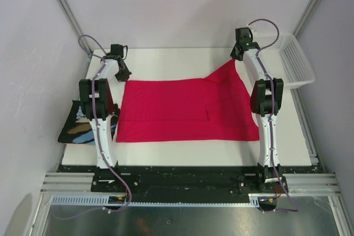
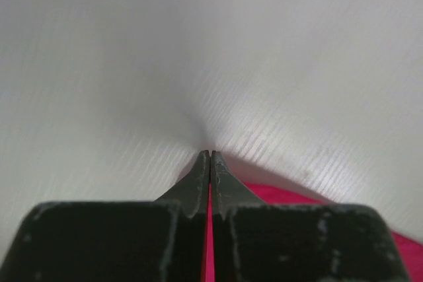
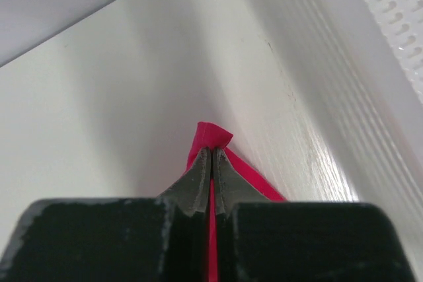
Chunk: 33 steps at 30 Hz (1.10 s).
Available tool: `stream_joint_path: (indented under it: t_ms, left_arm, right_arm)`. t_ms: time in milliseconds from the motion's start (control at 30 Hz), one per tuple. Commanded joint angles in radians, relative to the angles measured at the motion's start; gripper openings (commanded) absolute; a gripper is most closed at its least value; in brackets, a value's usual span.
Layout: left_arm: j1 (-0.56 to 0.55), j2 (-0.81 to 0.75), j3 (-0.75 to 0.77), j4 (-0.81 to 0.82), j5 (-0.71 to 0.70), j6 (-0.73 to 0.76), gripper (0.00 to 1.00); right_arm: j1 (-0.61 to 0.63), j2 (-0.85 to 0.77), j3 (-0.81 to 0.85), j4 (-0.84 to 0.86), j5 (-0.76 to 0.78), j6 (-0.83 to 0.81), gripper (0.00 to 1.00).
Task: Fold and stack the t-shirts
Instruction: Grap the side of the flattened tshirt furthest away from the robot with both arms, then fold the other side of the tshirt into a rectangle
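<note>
At the left edge of the table (image 1: 182,156), the black shirt (image 1: 77,128) lies partly overhanging, well apart from both grippers. Just right of it, the left gripper (image 1: 123,73) sits at the far-left corner of the crimson-pink shirt (image 1: 182,109). Its fingers are pressed together with pink cloth showing in the seam between them, apparently a pinch. This shirt lies flat, its long axis left to right and its body on the near side of both sets of fingers. At the far-right corner, the right gripper (image 1: 239,53) is clamped on a cloth tip, which rises into a peak near the mesh basket (image 1: 293,62). Each arm is nearest its own corner, so the fold likely draws the far edge toward the bases.
</note>
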Motion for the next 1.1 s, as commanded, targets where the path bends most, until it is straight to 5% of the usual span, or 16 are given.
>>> stream_joint_path:
  t_ms: [0, 633, 1067]
  left_arm:
    - [0.008, -0.113, -0.034, 0.042, 0.025, 0.012, 0.00]
    - [0.007, -0.401, -0.390, 0.107, 0.009, 0.016, 0.00]
    - [0.007, -0.525, -0.566, 0.109, -0.040, 0.008, 0.00]
  right_arm:
    - [0.004, -0.138, -0.034, -0.029, 0.024, 0.012, 0.00]
    - [0.003, -0.719, -0.723, -0.094, -0.057, 0.086, 0.00]
    - [0.024, -0.992, -0.973, -0.186, -0.106, 0.085, 0.00]
